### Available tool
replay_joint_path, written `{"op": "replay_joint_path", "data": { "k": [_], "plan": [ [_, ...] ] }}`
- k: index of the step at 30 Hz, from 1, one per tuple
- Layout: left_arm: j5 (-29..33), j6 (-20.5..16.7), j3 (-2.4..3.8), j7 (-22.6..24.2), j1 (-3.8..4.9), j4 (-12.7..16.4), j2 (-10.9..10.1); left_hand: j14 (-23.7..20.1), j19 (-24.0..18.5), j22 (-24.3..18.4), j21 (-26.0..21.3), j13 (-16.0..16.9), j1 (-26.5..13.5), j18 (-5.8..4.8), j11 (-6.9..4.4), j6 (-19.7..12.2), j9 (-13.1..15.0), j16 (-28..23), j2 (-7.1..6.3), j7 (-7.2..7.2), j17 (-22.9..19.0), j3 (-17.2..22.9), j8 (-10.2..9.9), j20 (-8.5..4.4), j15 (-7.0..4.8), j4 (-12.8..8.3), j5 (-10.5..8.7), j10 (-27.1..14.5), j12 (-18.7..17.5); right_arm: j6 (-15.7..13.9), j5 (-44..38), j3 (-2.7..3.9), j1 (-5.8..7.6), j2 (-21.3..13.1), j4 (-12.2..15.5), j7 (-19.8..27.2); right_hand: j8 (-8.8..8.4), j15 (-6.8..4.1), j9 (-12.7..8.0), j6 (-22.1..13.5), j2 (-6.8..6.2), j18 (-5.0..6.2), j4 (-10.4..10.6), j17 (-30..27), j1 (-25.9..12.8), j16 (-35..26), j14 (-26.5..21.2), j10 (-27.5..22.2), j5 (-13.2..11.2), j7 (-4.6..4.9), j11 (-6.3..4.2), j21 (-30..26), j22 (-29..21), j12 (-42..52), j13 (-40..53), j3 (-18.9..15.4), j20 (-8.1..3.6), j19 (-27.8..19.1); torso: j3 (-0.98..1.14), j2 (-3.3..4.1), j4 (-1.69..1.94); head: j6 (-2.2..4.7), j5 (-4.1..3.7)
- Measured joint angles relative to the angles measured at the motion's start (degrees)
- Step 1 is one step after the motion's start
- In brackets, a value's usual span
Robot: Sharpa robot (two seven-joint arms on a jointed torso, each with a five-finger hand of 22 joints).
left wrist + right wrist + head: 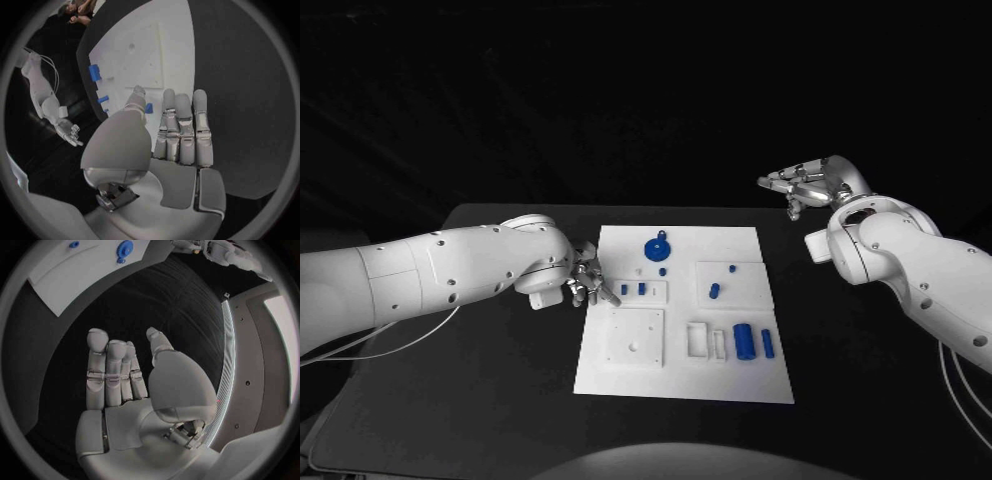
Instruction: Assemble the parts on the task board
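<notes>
Head view: the task board (733,380) lies at frame centre on the black surface (488,400); blue parts (744,341) occupy its right half, a blue gear (656,247) its top. The left hand (581,285) moves above the board's left edge, the right hand (808,183) is raised at upper right.

Left wrist view: left hand fingers (181,130) extended, holding nothing, board edge beyond.

Right wrist view: right hand fingers (112,370) extended, empty; board corner visible.

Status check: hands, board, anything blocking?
Left hand open at the task board's left edge, holding nothing. Right hand open, raised off to the board's right. Blue parts on the board, untouched. Nothing in the way.
</notes>
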Motion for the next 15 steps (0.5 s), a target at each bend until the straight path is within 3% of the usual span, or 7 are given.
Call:
{"op": "replay_joint_path", "data": {
  "k": [2,3,6,11,12,13,15],
  "plan": [
    [1.8,0.1,0.26,1.4,0.68,0.5,-0.8,-2.3,-1.4,-1.8,-2.3,-2.2,3.7,0.00,0.59,-0.2,-2.6,-3.6,1.83,0.33,-1.9,1.1,-0.2,0.91,0.92,-2.6,5.40,-2.4,-3.0,0.0,0.0,0.00,-0.02,0.0,-0.1,0.0,0.00,0.00,0.0,-0.2,0.00,0.00,0.0,0.0,0.0,0.0,0.0,0.0,0.0,0.18,0.00,0.0,0.0,0.0,0.0,0.0,0.00,0.0,0.00,0.00,0.01,0.15,-0.08],
    [2.4,0.1,0.42,2.3,0.92,0.7,-1.1,-3.0,-1.8,-2.7,-3.4,-3.9,6.5,0.00,1.15,-0.2,-4.4,-6.1,2.97,1.20,-3.3,2.5,-0.8,1.15,1.41,-4.6,6.19,-3.5,-4.9,0.0,0.1,0.00,-0.02,0.0,-0.1,0.0,0.00,0.00,-0.1,-0.3,0.00,0.00,0.0,0.0,0.0,0.0,0.0,0.0,0.0,0.27,0.00,0.0,0.0,0.0,0.0,0.0,0.00,0.0,-0.01,0.00,0.02,0.29,-0.15],
    [3.9,-0.2,1.03,6.7,1.58,1.2,-1.5,-0.9,-2.0,-3.1,-4.5,-6.9,7.1,0.00,1.66,1.5,-11.8,-12.3,3.78,1.94,-6.6,6.5,-2.3,1.38,2.00,-9.6,6.34,-3.2,-10.2,0.0,0.3,0.00,-0.04,0.0,-0.4,0.1,0.00,0.01,-0.1,-0.4,0.00,0.00,0.0,0.0,0.0,0.0,0.0,0.0,0.0,0.35,0.00,-0.3,0.0,0.0,0.0,0.0,0.00,0.0,-0.02,0.00,0.03,0.80,-0.30],
    [3.8,-3.8,1.56,16.2,2.15,1.4,-0.7,-0.5,-2.6,-1.0,-4.2,-7.2,8.1,0.91,3.57,2.2,-15.2,-16.1,5.32,2.62,-8.2,9.0,-2.8,1.97,2.43,-12.9,6.09,-5.1,-15.0,0.2,0.6,0.00,-0.05,0.0,-0.9,0.1,0.00,0.18,-0.1,-0.6,0.20,-0.01,-0.3,-0.9,-0.2,-1.0,-0.5,-0.2,0.0,0.36,0.20,-4.8,0.0,-2.8,-3.0,-0.3,0.24,-0.2,-0.10,0.01,0.00,1.54,-0.41],
    [3.3,-5.1,1.57,18.5,2.20,1.3,-0.2,-0.2,-3.1,-0.1,-3.7,-7.2,8.4,1.09,3.81,2.2,-15.7,-17.1,5.62,2.62,-8.7,9.5,-3.0,2.16,2.73,-13.4,5.62,-5.3,-15.9,0.3,0.7,0.00,-0.05,0.0,-1.0,0.1,0.00,0.19,-0.1,-0.8,0.32,0.00,-0.4,-1.2,-0.3,-1.2,-0.6,-0.2,0.0,0.42,0.20,-6.0,0.0,-3.3,-3.8,-0.4,0.32,-0.3,-0.10,0.01,-0.02,1.61,-0.41],
    [3.0,-6.1,1.58,20.2,2.24,1.2,0.2,0.3,-3.5,0.8,-3.2,-7.2,8.7,1.82,4.22,2.4,-16.1,-18.1,5.91,2.98,-9.1,10.0,-3.1,2.19,2.83,-13.9,3.12,-5.7,-16.6,0.3,0.8,0.00,-0.05,0.0,-1.1,0.2,0.00,0.19,-0.1,-0.8,0.39,0.00,-0.5,-1.6,-0.4,-1.6,-0.6,-0.2,0.0,0.43,0.20,-7.6,0.0,-3.9,-5.0,-0.5,0.32,-0.3,-0.09,0.02,-0.03,1.74,-0.44],
    [1.6,-8.4,1.57,23.9,2.29,0.8,1.2,0.7,-4.0,1.8,-2.8,-7.2,8.7,1.82,4.58,2.4,-16.6,-19.5,6.57,3.25,-9.6,10.8,-3.2,2.49,3.22,-14.6,1.14,-6.8,-16.9,0.5,1.0,0.00,-0.05,0.0,-1.4,0.2,0.00,0.19,-0.1,-0.8,0.39,-0.01,-1.0,-2.9,-0.4,-2.5,-0.6,-0.1,0.0,0.43,0.07,-9.6,-0.5,-5.6,-7.3,-0.7,0.32,-0.3,-0.09,0.02,-0.03,1.93,-0.51]
  ]
}}
